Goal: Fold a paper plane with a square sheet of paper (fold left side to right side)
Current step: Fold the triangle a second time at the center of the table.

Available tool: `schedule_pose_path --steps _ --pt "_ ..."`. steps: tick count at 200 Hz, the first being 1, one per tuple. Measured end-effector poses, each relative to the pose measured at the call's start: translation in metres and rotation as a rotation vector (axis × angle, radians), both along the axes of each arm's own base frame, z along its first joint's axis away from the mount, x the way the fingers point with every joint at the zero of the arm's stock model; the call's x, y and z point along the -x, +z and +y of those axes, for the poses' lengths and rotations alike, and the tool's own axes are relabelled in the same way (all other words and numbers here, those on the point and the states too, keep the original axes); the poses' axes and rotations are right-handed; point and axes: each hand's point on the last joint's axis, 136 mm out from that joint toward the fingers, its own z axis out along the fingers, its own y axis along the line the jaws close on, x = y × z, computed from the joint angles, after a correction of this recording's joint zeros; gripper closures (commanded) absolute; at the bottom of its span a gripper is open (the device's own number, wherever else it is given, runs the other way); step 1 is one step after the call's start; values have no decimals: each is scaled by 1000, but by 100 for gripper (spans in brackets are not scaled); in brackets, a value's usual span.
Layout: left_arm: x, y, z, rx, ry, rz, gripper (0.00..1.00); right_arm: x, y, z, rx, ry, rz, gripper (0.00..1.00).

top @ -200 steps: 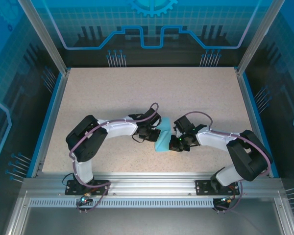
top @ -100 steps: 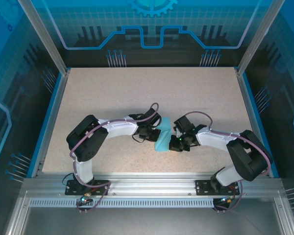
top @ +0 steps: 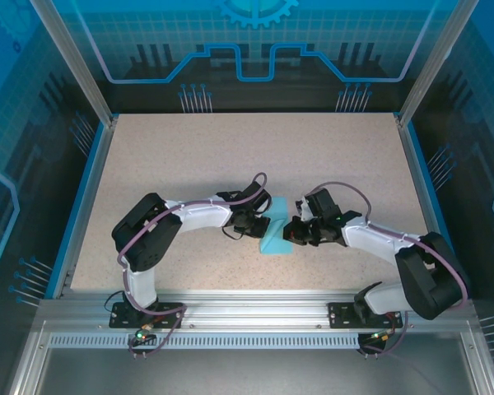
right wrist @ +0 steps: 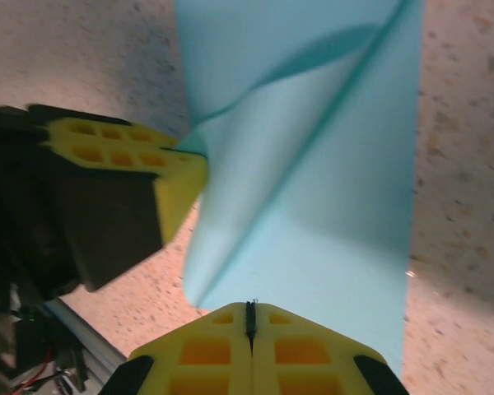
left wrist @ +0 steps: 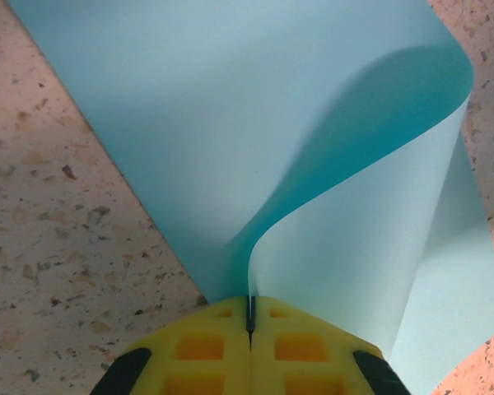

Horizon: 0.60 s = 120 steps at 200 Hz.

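The square sheet of paper (top: 273,245), light blue, lies at the table's middle front between both grippers. It is a bent-over sheet, not a paper plane. My left gripper (top: 265,224) is shut on one edge of it. In the left wrist view the sheet (left wrist: 230,123) curls up from the table into the closed yellow tips of that gripper (left wrist: 249,309). My right gripper (top: 288,234) is shut, and its tips (right wrist: 249,317) are over the right edge of the sheet (right wrist: 346,206). No paper shows between them. A diagonal crease runs across the lifted flap. The left gripper's fingers (right wrist: 123,152) appear at the left.
The speckled beige table (top: 230,148) stretches bare behind the arms. A blue rim (top: 89,189) and glass walls enclose it. The metal rail (top: 255,309) with both arm bases runs along the near edge.
The right arm has swung its elbow outward to the right, and its gripper has shifted slightly up over the paper. The left arm and its hold on the paper are unchanged.
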Motion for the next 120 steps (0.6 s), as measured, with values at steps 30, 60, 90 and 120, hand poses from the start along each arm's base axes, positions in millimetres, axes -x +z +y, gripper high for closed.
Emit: schedule_pose_path --steps 30,60,90,120 --pt "0 0 0 0 0 0 100 -18 2 11 -39 -26 -18 100" --pt "0 0 0 2 -1 1 100 -38 4 21 -60 -39 -35 100" --pt "1 0 -1 5 -3 5 100 -49 3 28 -62 -38 -40 100" --pt "1 0 -1 5 -3 5 100 -45 -8 29 -47 -31 -12 100"
